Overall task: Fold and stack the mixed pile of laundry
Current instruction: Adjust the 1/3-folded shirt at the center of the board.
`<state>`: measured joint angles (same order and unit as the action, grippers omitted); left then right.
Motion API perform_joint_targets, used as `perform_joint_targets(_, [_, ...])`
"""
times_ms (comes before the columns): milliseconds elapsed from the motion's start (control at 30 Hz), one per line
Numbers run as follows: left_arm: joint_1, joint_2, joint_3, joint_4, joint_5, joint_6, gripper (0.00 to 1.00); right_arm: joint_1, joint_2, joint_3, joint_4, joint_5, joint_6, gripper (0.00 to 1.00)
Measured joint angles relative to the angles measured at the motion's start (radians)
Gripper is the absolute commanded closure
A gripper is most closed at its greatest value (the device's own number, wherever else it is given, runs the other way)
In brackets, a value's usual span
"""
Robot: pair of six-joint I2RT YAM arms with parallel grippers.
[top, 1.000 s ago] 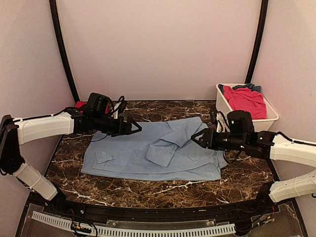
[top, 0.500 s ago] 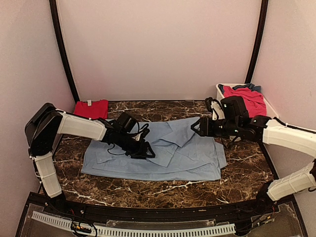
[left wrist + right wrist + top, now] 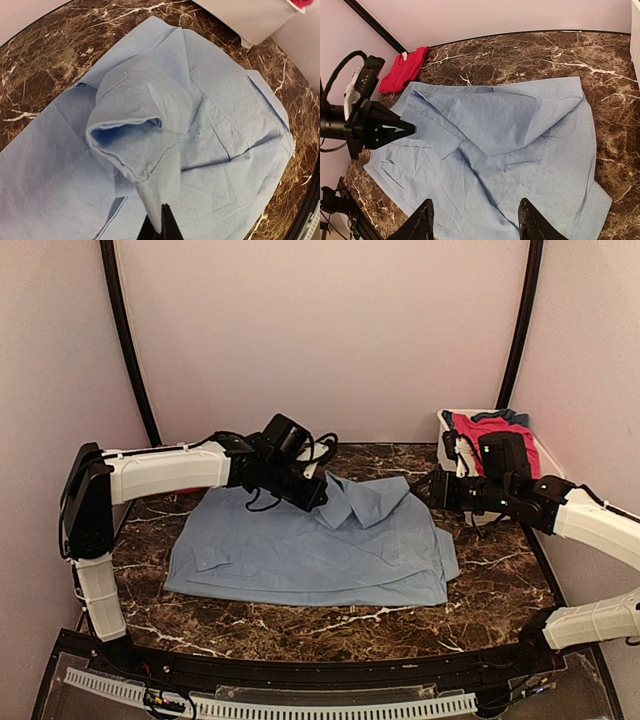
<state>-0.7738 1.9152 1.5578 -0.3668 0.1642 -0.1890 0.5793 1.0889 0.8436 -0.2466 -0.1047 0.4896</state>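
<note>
A large light-blue shirt (image 3: 320,550) lies spread on the marble table. My left gripper (image 3: 320,494) is shut on a pinch of its sleeve (image 3: 135,135) and holds that fold lifted above the shirt's upper middle. In the left wrist view the dark fingertips (image 3: 167,225) meet on the cloth's point. My right gripper (image 3: 432,488) hovers open over the shirt's right back edge, and its fingers (image 3: 422,222) hold nothing. A red piece (image 3: 402,70) lies at the back left corner. Another red piece (image 3: 495,440) and a darker blue piece (image 3: 510,416) lie in the tub.
The white plastic tub (image 3: 548,478) stands at the back right, close behind my right arm. Dark marble table (image 3: 300,630) shows in front of the shirt. Black frame posts (image 3: 125,340) rise at both back corners against pale walls.
My left gripper has shut on the sleeve and carried it up and toward the back of the shirt. The right gripper has drawn back to the right, toward the tub, still open.
</note>
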Motion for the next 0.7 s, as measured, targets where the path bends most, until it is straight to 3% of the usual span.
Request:
perform_joint_targets(200, [-0.236, -0.018, -0.081, 0.008, -0.214, 0.251, 0.98, -0.023, -0.013, -0.015, -0.017, -0.01, -0.023, 0.44])
perform_joint_targets(267, [-0.322, -0.013, -0.133, 0.019, -0.271, 0.32, 0.87, -0.029, -0.012, -0.016, -0.022, -0.012, -0.034, 0.44])
perform_joint_targets(333, [-0.382, 0.003, -0.155, 0.032, -0.319, 0.369, 0.69, -0.032, -0.012, -0.016, -0.027, -0.014, -0.043, 0.44])
perform_joint_targets(367, [-0.402, 0.019, -0.158, 0.042, -0.349, 0.393, 0.6, -0.033, -0.011, -0.016, -0.031, -0.016, -0.048, 0.44])
perform_joint_targets(433, [-0.422, 0.046, -0.16, 0.06, -0.41, 0.426, 0.53, -0.034, -0.006, -0.016, -0.034, -0.023, -0.06, 0.44])
perform_joint_targets(567, [-0.441, 0.052, -0.185, 0.089, -0.472, 0.456, 0.45, -0.035, 0.025, -0.016, -0.032, -0.039, -0.081, 0.44])
perform_joint_targets(700, [-0.449, -0.02, -0.246, 0.127, -0.435, 0.456, 0.41, -0.036, 0.09, -0.009, -0.029, -0.071, -0.106, 0.45])
